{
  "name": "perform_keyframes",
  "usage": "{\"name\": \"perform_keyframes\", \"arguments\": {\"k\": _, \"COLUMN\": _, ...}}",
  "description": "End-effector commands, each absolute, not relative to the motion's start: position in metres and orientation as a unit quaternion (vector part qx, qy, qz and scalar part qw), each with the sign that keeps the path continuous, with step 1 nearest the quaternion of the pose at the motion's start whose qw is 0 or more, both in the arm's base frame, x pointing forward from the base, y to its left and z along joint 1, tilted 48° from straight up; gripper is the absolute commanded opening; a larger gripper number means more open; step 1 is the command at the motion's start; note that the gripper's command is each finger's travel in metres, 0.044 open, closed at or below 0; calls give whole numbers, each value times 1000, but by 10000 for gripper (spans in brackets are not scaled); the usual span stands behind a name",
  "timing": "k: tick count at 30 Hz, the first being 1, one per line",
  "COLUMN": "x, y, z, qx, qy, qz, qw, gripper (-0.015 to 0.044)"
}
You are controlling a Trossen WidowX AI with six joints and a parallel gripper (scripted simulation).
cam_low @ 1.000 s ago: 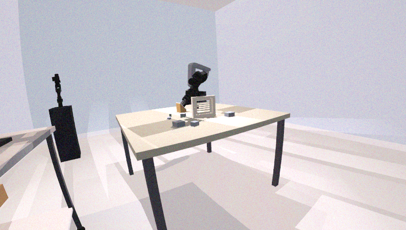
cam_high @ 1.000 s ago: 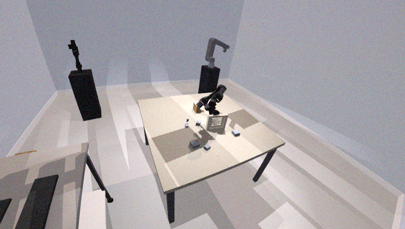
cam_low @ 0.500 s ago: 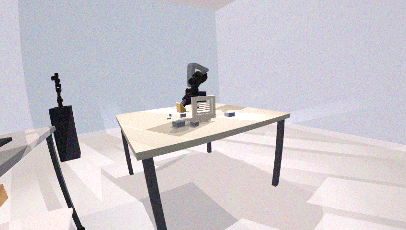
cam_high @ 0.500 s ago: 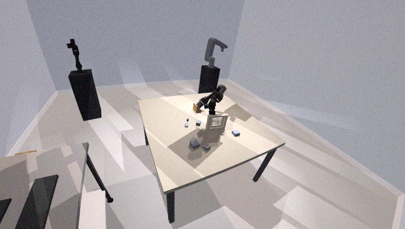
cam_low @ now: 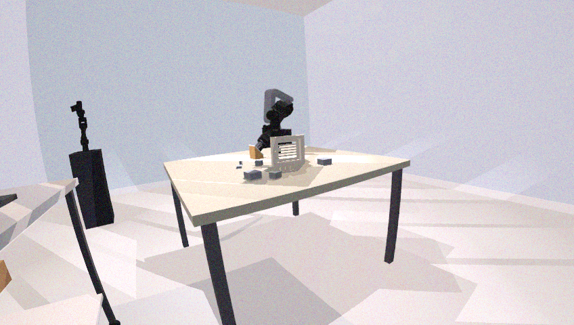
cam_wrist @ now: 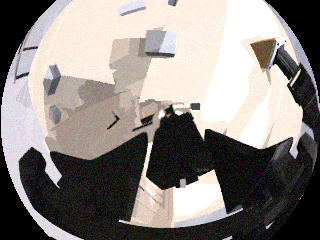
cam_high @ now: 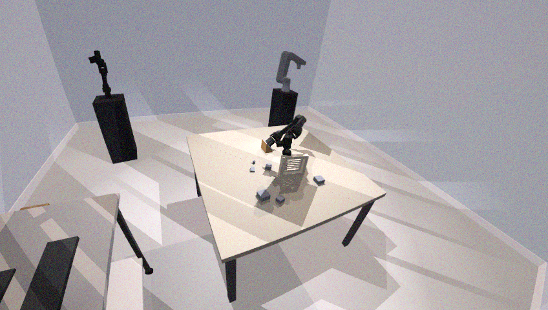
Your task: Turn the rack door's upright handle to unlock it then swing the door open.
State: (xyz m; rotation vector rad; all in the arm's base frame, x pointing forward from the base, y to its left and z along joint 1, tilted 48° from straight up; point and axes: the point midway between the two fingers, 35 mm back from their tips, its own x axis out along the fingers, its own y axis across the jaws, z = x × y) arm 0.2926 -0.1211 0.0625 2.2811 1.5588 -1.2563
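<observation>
The pale grey rack frame stands upright on the table, with light slats showing inside it. My gripper is open, close behind the frame's upper left part in the top view. In the exterior view the frame hides the fingers. In the wrist view a small pale piece with a dark grey end lies just beyond the fingertips; I cannot tell if it is the handle, or whether the gripper touches it. The door's angle and the handle's turn cannot be made out.
On the table a brown wedge-like block stands close to the arm. Small grey blocks lie around the rack, such as one to its right and one in front.
</observation>
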Motion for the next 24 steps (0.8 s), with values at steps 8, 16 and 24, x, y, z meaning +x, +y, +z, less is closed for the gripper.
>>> {"name": "perform_keyframes", "arguments": {"k": 8, "x": 293, "y": -121, "z": 62, "qx": 733, "qy": 572, "qz": -327, "qw": 170, "gripper": 299}}
{"name": "perform_keyframes", "arguments": {"k": 16, "x": 292, "y": -121, "z": 62, "qx": 685, "qy": 625, "qz": -208, "qw": 312, "gripper": 299}}
{"name": "perform_keyframes", "arguments": {"k": 24, "x": 292, "y": -121, "z": 62, "qx": 610, "qy": 654, "qz": -81, "qw": 441, "gripper": 299}}
